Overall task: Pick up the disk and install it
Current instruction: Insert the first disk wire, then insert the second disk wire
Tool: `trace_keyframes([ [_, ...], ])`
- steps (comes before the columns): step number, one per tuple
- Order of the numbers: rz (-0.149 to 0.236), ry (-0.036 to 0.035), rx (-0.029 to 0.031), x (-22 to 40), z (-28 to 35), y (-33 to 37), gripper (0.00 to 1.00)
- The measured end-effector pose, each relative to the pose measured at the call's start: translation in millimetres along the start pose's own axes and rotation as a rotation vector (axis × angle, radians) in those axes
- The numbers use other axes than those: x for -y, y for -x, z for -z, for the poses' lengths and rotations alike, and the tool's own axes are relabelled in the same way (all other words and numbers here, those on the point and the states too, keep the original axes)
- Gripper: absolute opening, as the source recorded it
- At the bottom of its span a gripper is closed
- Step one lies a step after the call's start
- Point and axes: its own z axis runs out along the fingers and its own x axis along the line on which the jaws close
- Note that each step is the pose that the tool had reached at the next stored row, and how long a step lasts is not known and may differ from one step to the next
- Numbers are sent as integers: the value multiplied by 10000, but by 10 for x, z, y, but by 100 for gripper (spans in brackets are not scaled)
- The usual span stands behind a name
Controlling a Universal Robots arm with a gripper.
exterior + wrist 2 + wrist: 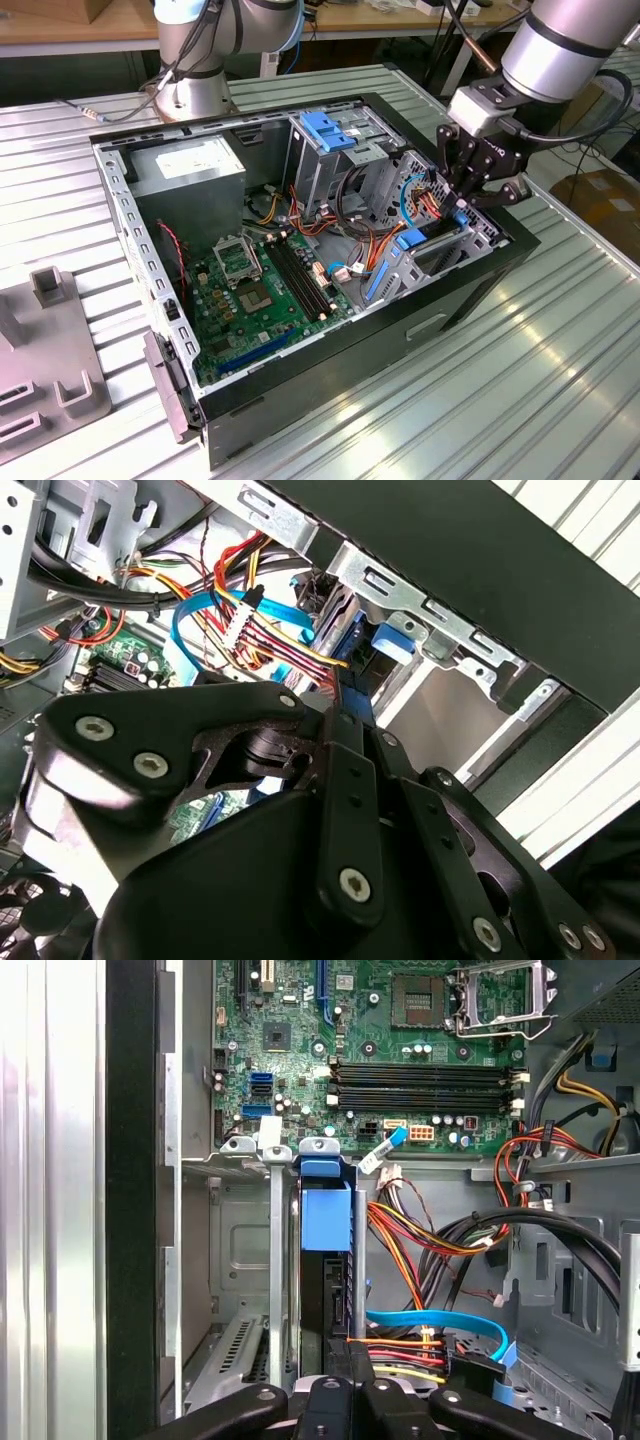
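Note:
The disk (325, 1222) stands on edge in the metal drive bay (277, 1260) at the front corner of the open computer case (300, 370), on the exterior view's right. Its blue carrier tab (411, 239) points toward the motherboard. My gripper (462, 205) reaches down into that bay from above. In both wrist views its fingers (340, 1360) are shut together at the end of the disk farthest from the board. The gripper (340, 705) hides the rest of that end.
Red, yellow and blue cables (430, 1335) crowd right beside the bay. An upright metal cage with a blue top (328, 130) stands behind. The motherboard (260, 285) and power supply (190, 170) fill the case. A second arm's base (190, 90) sits behind the case, and a grey fixture (50, 340) on the exterior view's left.

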Motion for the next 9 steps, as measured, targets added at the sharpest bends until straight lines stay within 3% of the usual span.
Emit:
trace_keyframes([
  [9, -1, 0, -1, 0, 21, 0, 10],
])
